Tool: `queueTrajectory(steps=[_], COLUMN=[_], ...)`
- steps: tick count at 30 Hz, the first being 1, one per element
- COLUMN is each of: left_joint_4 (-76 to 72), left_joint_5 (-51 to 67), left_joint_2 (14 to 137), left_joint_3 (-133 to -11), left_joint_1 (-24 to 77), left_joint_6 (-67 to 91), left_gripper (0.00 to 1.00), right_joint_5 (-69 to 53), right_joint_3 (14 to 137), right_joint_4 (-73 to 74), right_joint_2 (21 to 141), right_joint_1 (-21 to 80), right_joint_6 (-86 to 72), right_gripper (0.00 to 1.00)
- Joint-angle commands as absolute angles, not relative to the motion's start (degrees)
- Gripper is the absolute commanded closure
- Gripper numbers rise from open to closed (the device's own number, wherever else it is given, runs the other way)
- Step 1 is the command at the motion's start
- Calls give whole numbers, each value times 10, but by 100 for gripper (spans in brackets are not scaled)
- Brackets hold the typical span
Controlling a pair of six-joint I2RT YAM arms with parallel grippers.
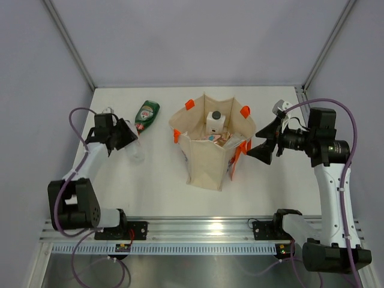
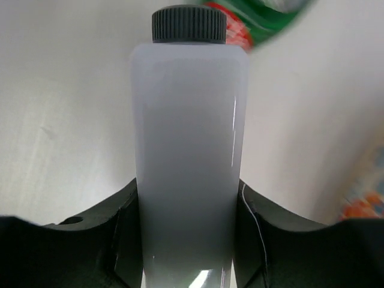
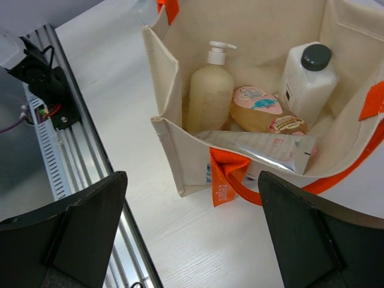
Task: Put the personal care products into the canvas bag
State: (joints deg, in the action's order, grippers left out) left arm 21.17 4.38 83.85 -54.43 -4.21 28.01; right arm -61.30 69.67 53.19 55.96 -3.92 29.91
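Note:
My left gripper (image 1: pixel 128 137) (image 2: pixel 187 201) is shut on the frosted white bottle (image 2: pixel 189 132) with a dark ribbed cap, low at the table's left (image 1: pixel 135 150). The green red-capped bottle (image 1: pixel 146 115) lies just beyond it, and its end also shows in the left wrist view (image 2: pixel 264 15). The canvas bag (image 1: pixel 207 165) stands upright mid-table. In the right wrist view it (image 3: pixel 171 141) holds the cream pump bottle (image 3: pixel 210 93), the white black-capped bottle (image 3: pixel 306 81), the orange cylinder (image 3: pixel 258 114) and the white tube (image 3: pixel 264 147). My right gripper (image 1: pixel 259 143) (image 3: pixel 191 186) is open and empty, beside the bag's right side.
Orange handles (image 1: pixel 244 111) stick out from the bag's rim, and one (image 3: pixel 231 180) hangs over its near edge. A metal rail (image 1: pixel 198 231) runs along the table's front edge. Grey walls enclose the back and sides.

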Motion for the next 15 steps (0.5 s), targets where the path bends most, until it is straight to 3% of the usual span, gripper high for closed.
queueTrajectory(steps=[1, 6, 10, 15], left_joint_4=[6, -159, -210, -192], left_joint_5=[262, 437, 461, 455], left_joint_2=[693, 530, 435, 354], left_joint_3=[-462, -349, -325, -362], left_joint_1=[-34, 21, 90, 138], left_joint_6=[308, 393, 421, 421], left_gripper=[100, 100, 100, 100], right_joint_5=[-694, -744, -706, -683], right_joint_3=[748, 802, 820, 816], right_joint_4=[593, 621, 535, 390], right_joint_2=[585, 634, 659, 692], right_joint_1=[-40, -5, 132, 223], right_joint_6=[336, 324, 231, 62], right_gripper=[1, 0, 0, 0])
